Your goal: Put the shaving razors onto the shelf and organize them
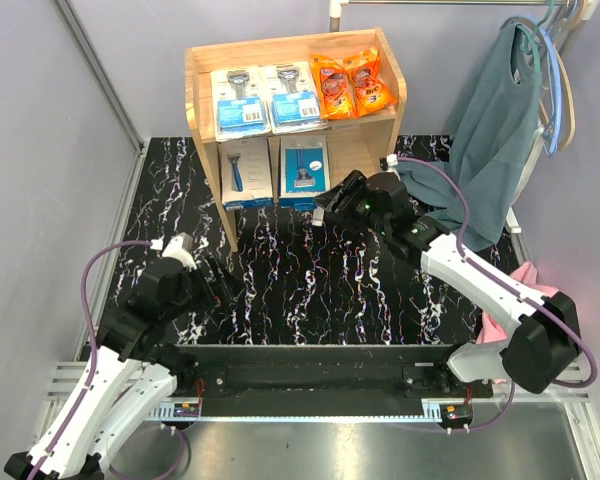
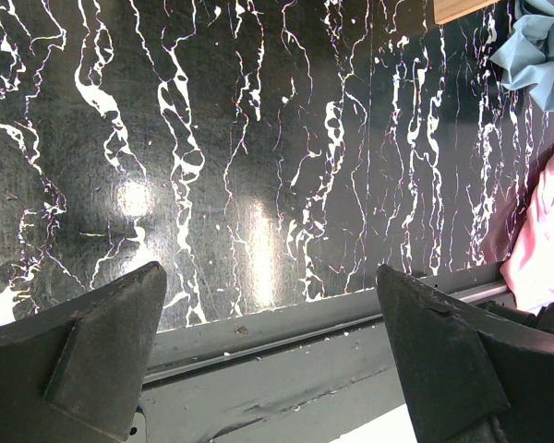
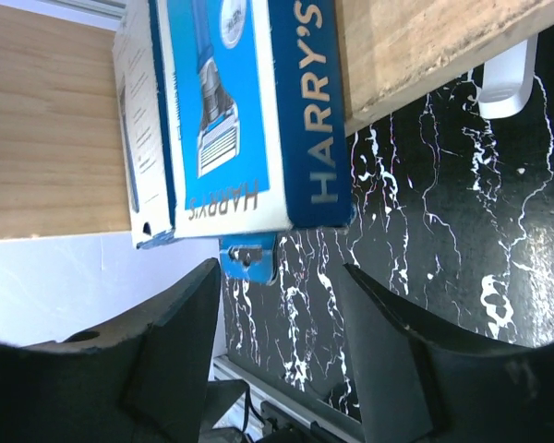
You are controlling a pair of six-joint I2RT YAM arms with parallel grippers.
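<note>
The pale wood shelf (image 1: 208,58) stands at the back of the table. Its top tier holds two clear blister packs on blue cards (image 1: 240,102) (image 1: 296,96) and two orange packets (image 1: 332,88) (image 1: 370,82). The lower tier holds two white-and-blue razor boxes (image 1: 246,172) (image 1: 304,170). My right gripper (image 1: 325,208) is open and empty just in front of the right box. That box (image 3: 249,111) fills the top of the right wrist view, with the shelf's wood (image 3: 46,138) beside it. My left gripper (image 1: 223,282) is open and empty low over the table's near left.
A teal garment (image 1: 490,130) hangs on hangers at the back right. Pink cloth (image 1: 525,290) lies at the right edge and also shows in the left wrist view (image 2: 545,240). A metal rail (image 1: 310,360) runs along the black marbled table's (image 1: 300,280) near edge.
</note>
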